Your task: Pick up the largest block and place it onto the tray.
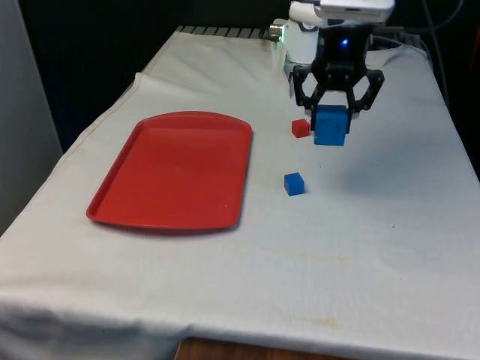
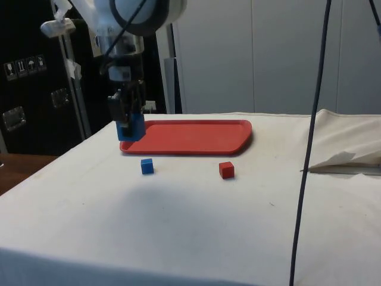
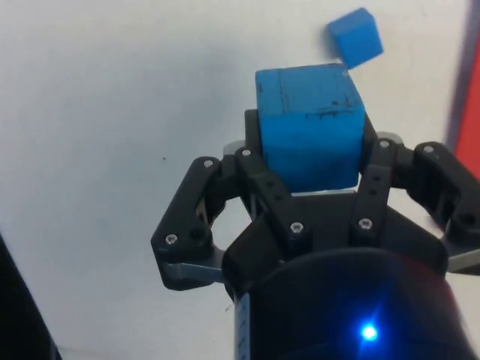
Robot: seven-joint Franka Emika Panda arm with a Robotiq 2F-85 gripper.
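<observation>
Nearest the front camera lies bare cloth [image 1: 360, 285], then the red tray [image 1: 174, 171] on the front view's left, its long side running away from the camera and nothing lying in it. Just past the tray's near half, toward the front view's right, sits the small blue block [image 1: 294, 184] on the cloth; farther back is the small red block [image 1: 301, 128], also resting on the cloth. Well nearer the front camera than that red block, and above the table, hangs the big blue block [image 1: 330, 125], clamped between the fingers of the gripper [image 1: 337, 105]. The side view shows its underside clear of the cloth, with a soft shadow below it, so the grasp looks made and the carry to the tray is the step in hand. The wrist view shows the block held deep between the fingers, only a little of it sticking out past the fingertips, and turned a little askew to them. That is the main risk as I judge it: even with most of it between the fingers, a quick sideways swing could let it twist or slip out before it reaches the tray. A low carry could also clip the tray's raised rim, or knock the small blue block, which lies not far from the straight route. A release from too high might make the block bounce or roll off the tray. By count: three blocks, two blue and one red; one tray; one gripper.
</observation>
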